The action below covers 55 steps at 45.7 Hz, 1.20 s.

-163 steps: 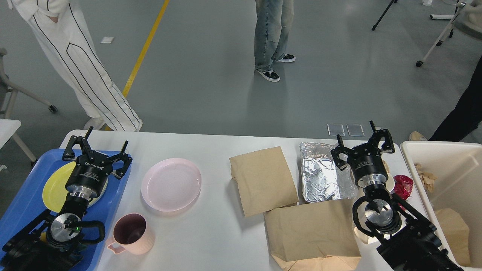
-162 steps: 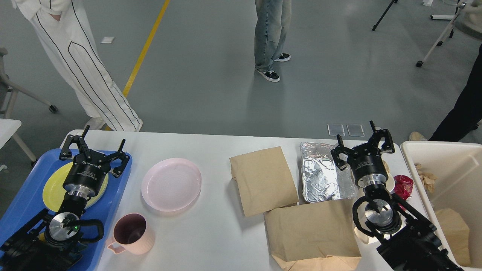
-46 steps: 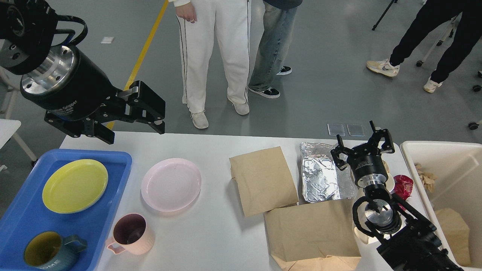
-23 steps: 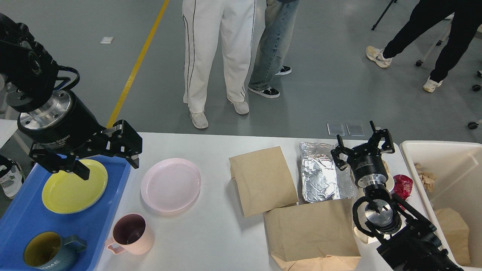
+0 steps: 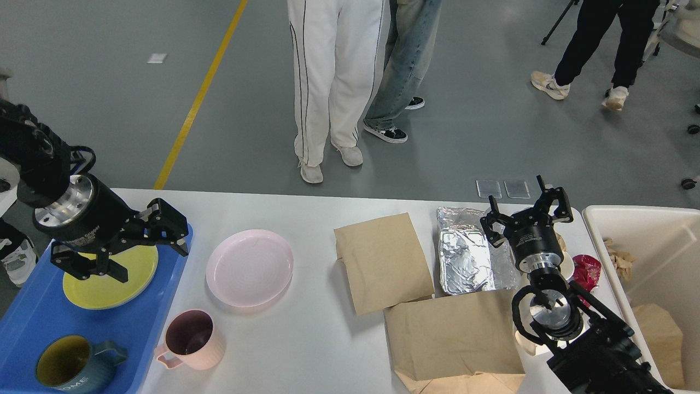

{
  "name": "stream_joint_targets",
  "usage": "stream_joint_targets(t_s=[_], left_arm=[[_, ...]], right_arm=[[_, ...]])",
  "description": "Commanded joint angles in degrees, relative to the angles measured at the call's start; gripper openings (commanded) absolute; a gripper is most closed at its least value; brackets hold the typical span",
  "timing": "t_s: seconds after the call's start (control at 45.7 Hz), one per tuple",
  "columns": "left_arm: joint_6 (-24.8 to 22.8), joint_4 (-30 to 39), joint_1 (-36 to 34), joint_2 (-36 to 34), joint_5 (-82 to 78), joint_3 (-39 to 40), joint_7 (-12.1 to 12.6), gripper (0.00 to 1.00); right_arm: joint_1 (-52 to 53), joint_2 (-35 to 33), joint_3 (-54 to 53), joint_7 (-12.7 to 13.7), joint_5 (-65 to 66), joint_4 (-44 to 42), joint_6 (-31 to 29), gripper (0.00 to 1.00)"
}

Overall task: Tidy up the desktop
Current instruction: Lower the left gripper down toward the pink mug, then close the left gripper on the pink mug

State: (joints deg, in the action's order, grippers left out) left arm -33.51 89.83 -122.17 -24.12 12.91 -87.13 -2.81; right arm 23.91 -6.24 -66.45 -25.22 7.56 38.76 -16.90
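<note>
The white desktop (image 5: 306,339) carries a pink plate (image 5: 250,267) left of centre and a pink mug (image 5: 191,339) near the front edge. Two flat brown paper bags (image 5: 383,260) (image 5: 454,334) lie to the right, with a crumpled foil sheet (image 5: 473,249) beside them. My left gripper (image 5: 153,261) hangs open and empty over the right edge of the yellow plate (image 5: 104,282) in the blue tray (image 5: 33,323). At the table's far right edge my right gripper (image 5: 525,210) is open and empty, just right of the foil.
A blue-grey mug (image 5: 71,369) stands in the tray's front. A red wrapper (image 5: 586,271) lies by my right arm. A cream bin (image 5: 664,257) with paper scraps stands at the right. People stand beyond the far edge.
</note>
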Motion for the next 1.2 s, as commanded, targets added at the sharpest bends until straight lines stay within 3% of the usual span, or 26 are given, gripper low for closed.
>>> stream_joint_targets(t_s=[0.0,0.131,0.219,0.394,0.941,1.007,1.029,1.117,1.182], left_arm=[[7.74,-1.93,10.27,0.13,-2.71,2.84,0.17,0.96],[16.27,-2.46,18.36,1.45,-7.45,6.00,0.26,0.96],[19.00,-2.99,21.70,0.83,-11.67,8.73,0.26,0.96],[19.36,-6.42,26.72,-0.31,-18.09,13.04,0.26,0.96],[19.45,-15.03,34.27,0.21,-25.22,13.74,0.26,0.88],[19.36,-16.00,36.03,0.83,-25.31,15.41,0.26,0.81],[19.36,-16.09,36.56,1.27,-25.74,16.37,0.26,0.72],[19.36,-16.09,36.74,1.36,-26.53,16.73,0.26,0.53],[19.36,-16.26,37.27,1.71,-26.54,16.82,0.26,0.47]], right_arm=[[0.00,0.00,0.00,0.00,0.00,0.00,0.02,1.00],[0.00,0.00,0.00,0.00,0.00,0.00,0.02,1.00],[0.00,0.00,0.00,0.00,0.00,0.00,-0.06,1.00],[0.00,0.00,0.00,0.00,0.00,0.00,0.02,1.00],[0.00,0.00,0.00,0.00,0.00,0.00,0.02,1.00],[0.00,0.00,0.00,0.00,0.00,0.00,0.02,1.00],[0.00,0.00,0.00,0.00,0.00,0.00,0.02,1.00],[0.00,0.00,0.00,0.00,0.00,0.00,0.02,1.00],[0.00,0.00,0.00,0.00,0.00,0.00,0.02,1.00]])
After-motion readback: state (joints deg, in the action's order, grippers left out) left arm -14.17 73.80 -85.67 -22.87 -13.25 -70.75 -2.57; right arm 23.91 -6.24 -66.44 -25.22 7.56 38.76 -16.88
